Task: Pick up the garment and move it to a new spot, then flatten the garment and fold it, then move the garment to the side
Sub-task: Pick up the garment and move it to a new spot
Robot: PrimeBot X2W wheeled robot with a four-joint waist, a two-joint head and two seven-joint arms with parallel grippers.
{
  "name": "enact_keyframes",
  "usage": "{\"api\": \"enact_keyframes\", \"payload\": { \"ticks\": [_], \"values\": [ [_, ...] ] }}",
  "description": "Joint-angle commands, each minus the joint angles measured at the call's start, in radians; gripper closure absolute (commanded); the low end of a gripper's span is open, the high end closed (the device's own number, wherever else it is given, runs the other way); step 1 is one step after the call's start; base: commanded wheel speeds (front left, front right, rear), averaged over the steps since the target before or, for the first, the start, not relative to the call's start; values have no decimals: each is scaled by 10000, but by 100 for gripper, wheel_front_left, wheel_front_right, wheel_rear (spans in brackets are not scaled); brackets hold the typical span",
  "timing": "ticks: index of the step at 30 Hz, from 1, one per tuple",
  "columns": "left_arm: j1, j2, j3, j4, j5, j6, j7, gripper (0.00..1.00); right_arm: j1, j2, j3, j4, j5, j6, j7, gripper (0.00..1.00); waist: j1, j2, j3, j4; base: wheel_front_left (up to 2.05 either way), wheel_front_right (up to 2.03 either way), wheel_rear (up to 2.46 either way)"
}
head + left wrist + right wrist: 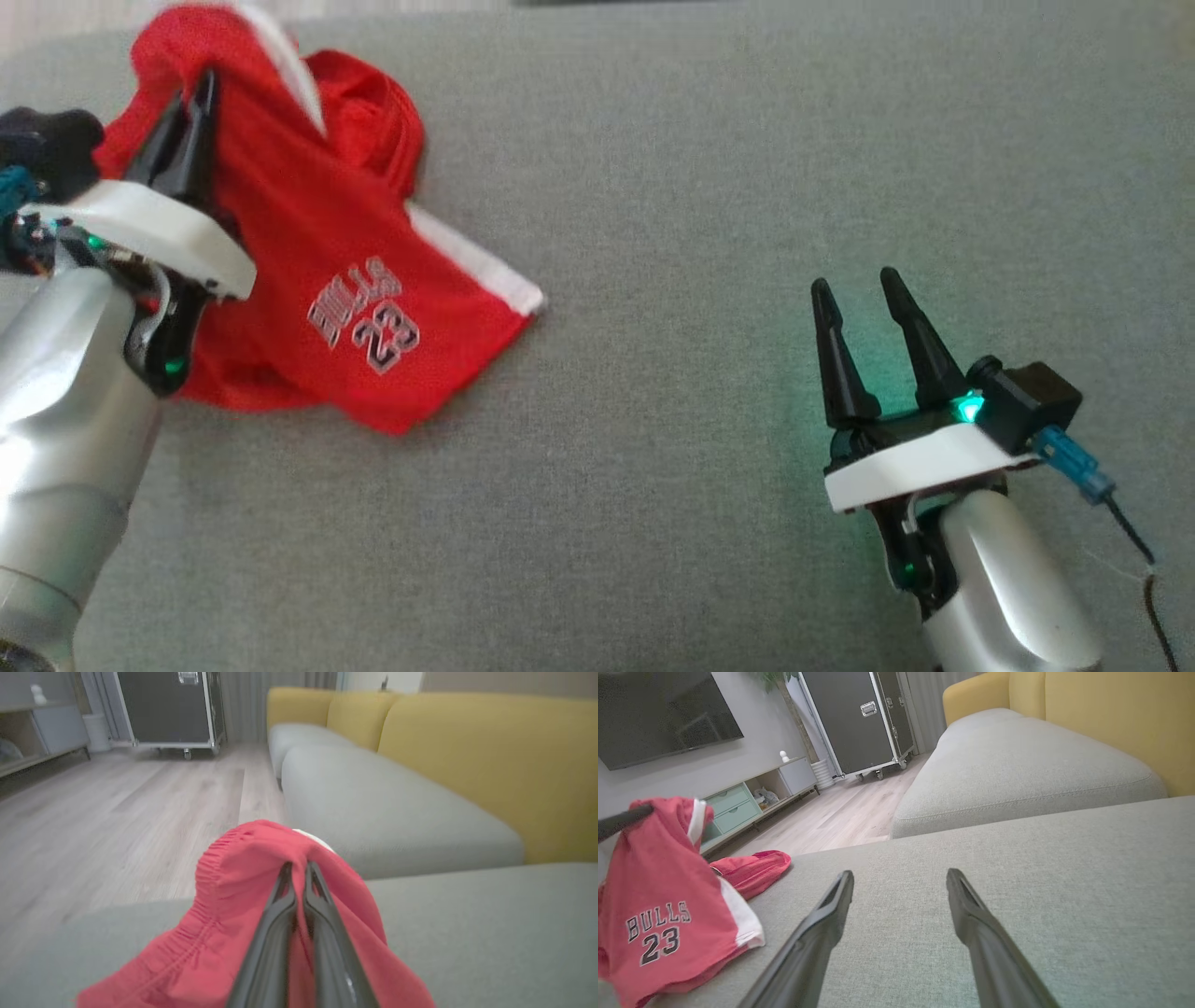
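Observation:
The garment (355, 299) is a pair of red shorts with white side stripes and "BULLS 23" printed on one leg. It lies at the far left of the grey cushion (709, 233), its upper part lifted into a peak. My left gripper (194, 93) is shut on a fold of cloth beside the elastic waistband (224, 868), its two dark fingers pressed together with red cloth between them. In the right wrist view the garment (658, 905) hangs from that pinch while its lower part rests on the cushion. My right gripper (851, 283) hovers open at the right, far from the cloth.
Beyond the cushion's far edge are a wooden floor (117, 812), a black wheeled case (859, 723) and a low cabinet (747, 802). A second grey seat (1017, 765) with yellow backrests (490, 756) stands ahead. A cable (1134, 541) trails from my right wrist.

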Motion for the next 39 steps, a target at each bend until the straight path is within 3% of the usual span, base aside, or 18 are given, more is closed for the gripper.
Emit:
{"api": "enact_keyframes", "payload": {
  "ticks": [1,7,15,24,31,39],
  "values": [
    [-382,491,533,-547,-92,19,-340,100,39,-16,207,-242,54,-7,-107,0,0,0,-428,52,0,0,0],
    [233,529,1105,-2371,-719,337,-618,100,324,-16,179,-144,176,-7,-107,0,0,0,-1165,87,0,0,0],
    [1147,900,1211,-5131,-819,1387,-231,100,511,-16,95,-93,270,-7,-107,0,0,0,-1574,-90,0,0,0],
    [1383,685,1001,-6814,-720,1997,-3,100,319,-16,-129,-271,348,-7,-107,0,0,0,-1406,-681,0,0,0],
    [989,-48,782,-7369,-628,2289,-57,100,-269,-16,-24,-571,781,-7,-107,0,0,0,-728,-2088,0,0,0],
    [-177,-1067,473,-6560,-414,2396,-35,100,-1008,-16,460,-1250,1553,-7,-107,0,0,0,201,-4097,0,0,0]
  ]
}}
